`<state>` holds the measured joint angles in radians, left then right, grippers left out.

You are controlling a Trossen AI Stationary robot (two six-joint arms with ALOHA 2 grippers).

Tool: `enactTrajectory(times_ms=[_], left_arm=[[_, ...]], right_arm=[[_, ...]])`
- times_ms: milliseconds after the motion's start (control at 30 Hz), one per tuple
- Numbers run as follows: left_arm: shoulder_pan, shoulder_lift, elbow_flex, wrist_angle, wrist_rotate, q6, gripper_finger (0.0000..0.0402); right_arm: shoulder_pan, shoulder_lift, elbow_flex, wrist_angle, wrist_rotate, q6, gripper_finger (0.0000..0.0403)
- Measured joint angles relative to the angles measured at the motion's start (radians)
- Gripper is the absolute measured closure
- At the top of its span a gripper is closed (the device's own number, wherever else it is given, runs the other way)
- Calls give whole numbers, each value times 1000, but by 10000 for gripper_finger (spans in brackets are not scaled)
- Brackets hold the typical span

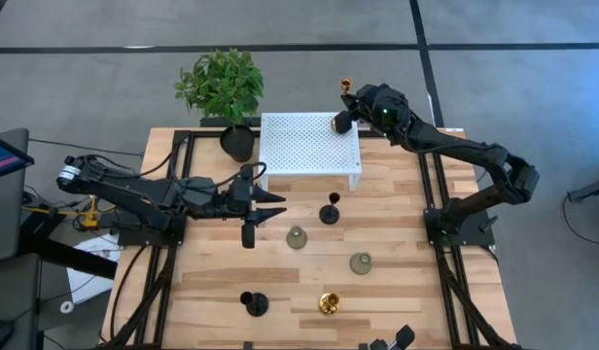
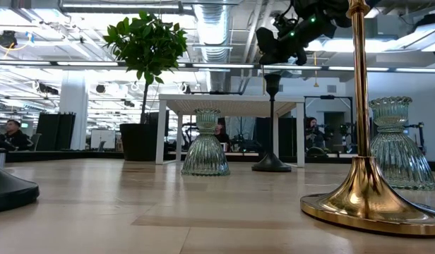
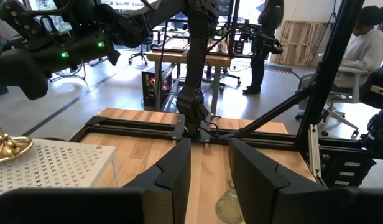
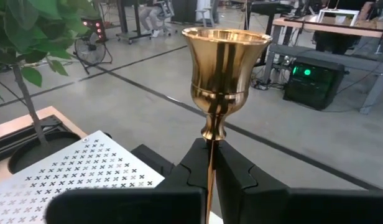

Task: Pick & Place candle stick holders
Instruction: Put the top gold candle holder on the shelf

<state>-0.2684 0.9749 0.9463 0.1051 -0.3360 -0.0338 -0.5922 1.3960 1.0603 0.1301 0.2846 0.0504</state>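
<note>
From above, your right gripper [image 1: 344, 107] sits at the white perforated stand's [image 1: 310, 143] far right corner, jaws grasping a gold candle holder [image 1: 345, 87]. Your left gripper [image 1: 273, 205] waits mid-table, jaws parted. Its wrist view shows the gold base [image 3: 8, 147] on the stand. The right wrist view shows the stem clamped upright.

Six candle stick holders in all, two of each kind. Two gold ones — one [image 1: 328, 303] on the desk [image 1: 397, 292] (near its front edge), one [image 1: 345, 89] by the white perforated stand [image 1: 309, 146]. Two black ones [image 1: 330, 211] [image 1: 254, 303]. Two grey-green glass ones [image 1: 297, 237] [image 1: 361, 262]. One potted plant [image 1: 222, 86], one stand, two arms.
</note>
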Motion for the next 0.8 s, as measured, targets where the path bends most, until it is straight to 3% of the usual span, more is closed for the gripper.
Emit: enactTrajectory(times_ms=[800], left_arm=[[0, 0, 0, 0, 0, 0, 294]], right_arm=[[18, 61, 5, 25, -45, 16, 400]])
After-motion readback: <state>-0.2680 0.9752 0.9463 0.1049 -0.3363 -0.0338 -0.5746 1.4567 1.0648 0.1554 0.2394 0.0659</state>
